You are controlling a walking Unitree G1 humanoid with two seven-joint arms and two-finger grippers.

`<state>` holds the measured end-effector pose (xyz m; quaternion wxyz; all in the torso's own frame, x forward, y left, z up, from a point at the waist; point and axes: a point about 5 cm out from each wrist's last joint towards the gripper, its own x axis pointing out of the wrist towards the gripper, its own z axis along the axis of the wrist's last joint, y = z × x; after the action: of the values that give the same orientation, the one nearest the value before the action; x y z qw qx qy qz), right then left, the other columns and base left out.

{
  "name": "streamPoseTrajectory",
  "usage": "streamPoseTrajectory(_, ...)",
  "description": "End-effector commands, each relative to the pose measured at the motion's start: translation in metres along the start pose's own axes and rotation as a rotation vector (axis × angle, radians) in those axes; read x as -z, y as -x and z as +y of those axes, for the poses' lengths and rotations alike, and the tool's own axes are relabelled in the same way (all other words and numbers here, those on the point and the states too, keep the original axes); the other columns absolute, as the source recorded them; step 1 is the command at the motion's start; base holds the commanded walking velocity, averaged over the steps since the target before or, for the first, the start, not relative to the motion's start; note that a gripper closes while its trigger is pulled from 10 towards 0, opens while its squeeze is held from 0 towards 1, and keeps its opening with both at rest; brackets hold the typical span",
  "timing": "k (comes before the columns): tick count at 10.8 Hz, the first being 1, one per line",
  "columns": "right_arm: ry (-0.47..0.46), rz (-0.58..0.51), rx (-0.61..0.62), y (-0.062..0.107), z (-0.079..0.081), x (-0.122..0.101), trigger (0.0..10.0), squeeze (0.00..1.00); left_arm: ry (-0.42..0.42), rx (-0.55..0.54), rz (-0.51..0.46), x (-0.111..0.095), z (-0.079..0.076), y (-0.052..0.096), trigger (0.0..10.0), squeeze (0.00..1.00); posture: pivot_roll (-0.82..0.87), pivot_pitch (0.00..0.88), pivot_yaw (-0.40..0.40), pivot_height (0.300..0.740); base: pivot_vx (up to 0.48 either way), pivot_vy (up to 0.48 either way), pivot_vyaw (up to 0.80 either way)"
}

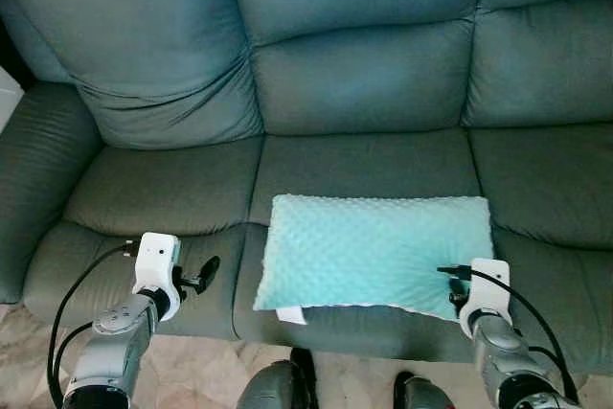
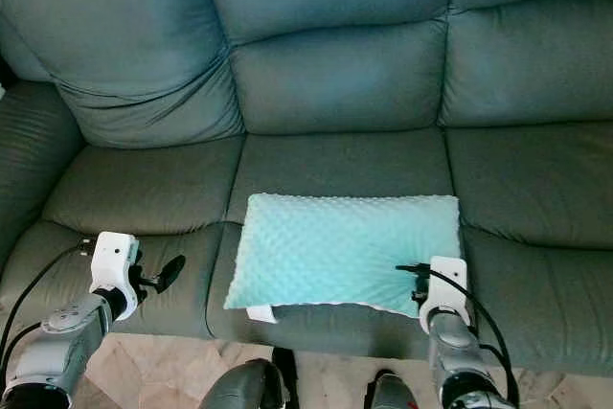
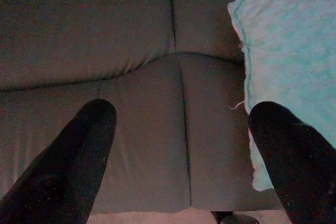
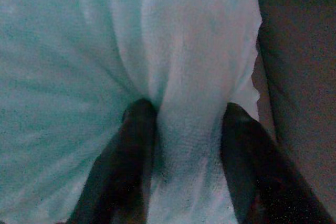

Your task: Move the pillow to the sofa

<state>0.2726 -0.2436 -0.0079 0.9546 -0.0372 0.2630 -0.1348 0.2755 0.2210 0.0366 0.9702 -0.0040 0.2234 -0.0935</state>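
- Pillow [image 1: 375, 254]: pale turquoise, dimpled fabric, lying flat on the middle seat cushion of the sofa [image 1: 364, 74]. Its long axis runs along the sofa's width, parallel to the backrest; its front long edge sits at the front lip of the seat.
- A small white tag [image 1: 290, 314] sticks out at the pillow's front corner on the robot's left side.
- Right gripper [image 4: 184, 129]: at the pillow's front corner on the robot's right side. The right wrist view shows the two black fingers [image 4: 137, 145] pressed into the fabric with a raised fold of pillow pinched between them, so this pincer is clamped on the pillow.
- Left gripper [image 3: 184, 150]: low in front of the sofa's left seat cushion, beside the pillow's left short edge and apart from it. Its fingers [image 3: 79, 156] stand wide apart with nothing between them but the sofa seat beyond.
- Sofa: grey-green, three seats, padded back cushions; one armrest [image 1: 38, 170] is seen on the robot's left.
- Floor [image 1: 211, 375]: light, marbled, in front of the sofa's base.
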Motion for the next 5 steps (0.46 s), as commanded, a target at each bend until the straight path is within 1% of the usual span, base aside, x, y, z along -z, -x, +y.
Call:
streamPoseTrajectory(1, -0.017, 0.06, 0.02, 0.005, -0.004, 0.018, 5.4, 0.0, -0.009, -0.029, 0.04, 0.009, 0.008, 0.006, 10.0, 0.0, 0.08, 0.296, 0.214, 0.74, 0.0, 0.0, 0.0)
streamPoseTrajectory(2, -0.023, 0.05, 0.0, 0.005, -0.002, 0.017, 10.0, 0.0, -0.01, -0.03, 0.042, 0.009, 0.008, 0.006, 10.0, 0.0, 0.08, 0.297, 0.215, 0.74, 0.0, 0.0, 0.0)
streamPoseTrajectory(3, -0.031, 0.028, -0.033, 0.005, 0.005, 0.014, 10.0, 0.0, -0.01, -0.029, 0.044, 0.01, 0.007, 0.006, 10.0, 0.0, 0.08, 0.295, 0.216, 0.74, 0.0, 0.0, 0.0)
streamPoseTrajectory(4, -0.014, 0.006, -0.044, 0.004, 0.009, 0.01, 10.0, 1.0, -0.012, -0.031, 0.045, 0.01, 0.007, 0.006, 10.0, 0.0, 0.08, 0.294, 0.215, 0.74, 0.0, 0.0, 0.0)
streamPoseTrajectory(5, -0.006, -0.016, -0.043, 0.004, 0.012, 0.006, 10.0, 1.0, -0.012, -0.034, 0.044, 0.01, 0.008, 0.006, 10.0, 0.0, 0.08, 0.291, 0.211, 0.74, 0.0, 0.0, 0.0)
